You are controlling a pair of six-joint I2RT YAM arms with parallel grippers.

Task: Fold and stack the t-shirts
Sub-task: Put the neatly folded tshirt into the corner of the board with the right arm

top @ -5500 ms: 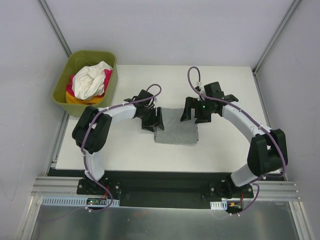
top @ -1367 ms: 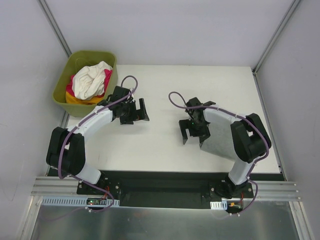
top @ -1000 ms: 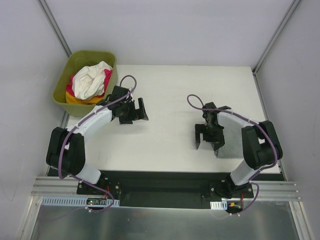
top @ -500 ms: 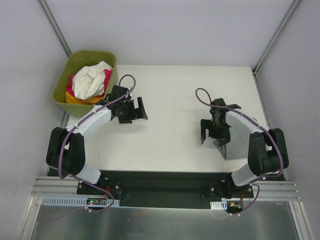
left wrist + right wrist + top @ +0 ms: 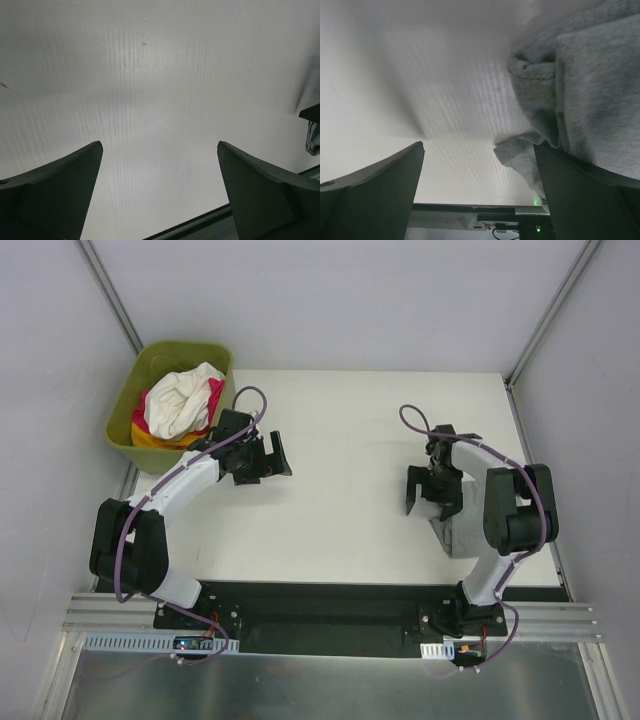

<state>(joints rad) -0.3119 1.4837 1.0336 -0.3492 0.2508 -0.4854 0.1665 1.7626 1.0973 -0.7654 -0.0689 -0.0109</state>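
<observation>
The grey t-shirt (image 5: 452, 533) lies folded on the table at the right front, partly hidden under my right arm. My right gripper (image 5: 430, 497) hovers low at its left edge, jaws wide open. In the right wrist view the grey t-shirt (image 5: 585, 85) fills the right side, and a corner of it lies just inside the right finger (image 5: 585, 195) of my right gripper (image 5: 479, 167). White (image 5: 185, 398), magenta-pink (image 5: 216, 398) and orange-yellow (image 5: 150, 438) t-shirts are bunched in the tub. My left gripper (image 5: 275, 455) stands open over bare table beside the tub; the left wrist view shows the left gripper (image 5: 159, 167) holding nothing.
The olive-green tub (image 5: 140, 370) sits off the table's back left corner. The white table (image 5: 340, 430) ends in a black strip at the near edge (image 5: 330, 595). Grey walls enclose the back and both sides.
My right gripper has slid the grey t-shirt from the table's middle to the right front and has now drawn back a little. The left gripper has shifted slightly towards the tub.
</observation>
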